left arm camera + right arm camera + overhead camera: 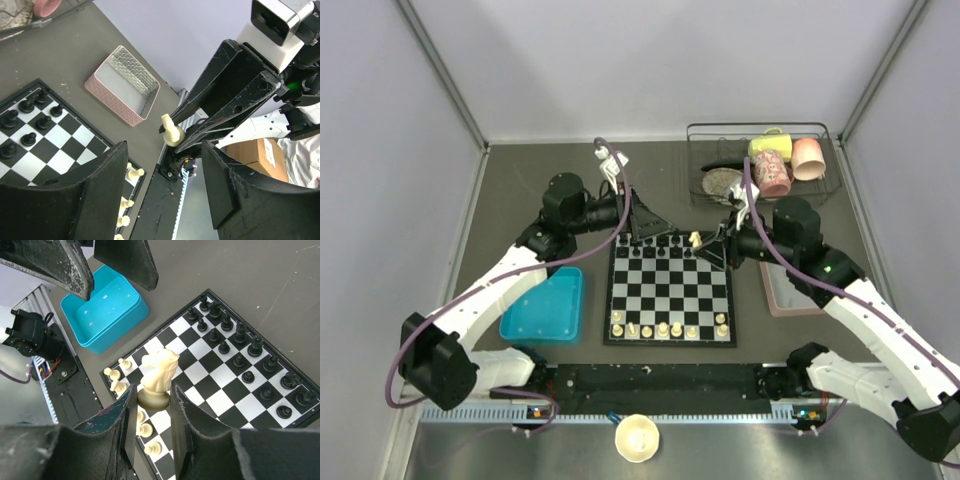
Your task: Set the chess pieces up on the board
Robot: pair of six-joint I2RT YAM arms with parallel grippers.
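The board [670,290] lies in the middle of the table. Black pieces [660,245] fill its far rows and several cream chess pieces [665,328] stand along its near row. My right gripper [712,246] is shut on a cream knight [695,239], held above the board's far right part. In the right wrist view the knight [159,374] stands upright between the pads of the gripper [153,394], over the board [225,375]. My left gripper [646,226] hovers open and empty over the far edge. In the left wrist view it [164,165] faces the knight [172,133].
A blue tray [545,305] sits left of the board. A pinkish tray [788,292] lies right of it, partly under the right arm. A wire rack [760,165] with cups stands at the back right. A cream cup [637,438] sits by the near edge.
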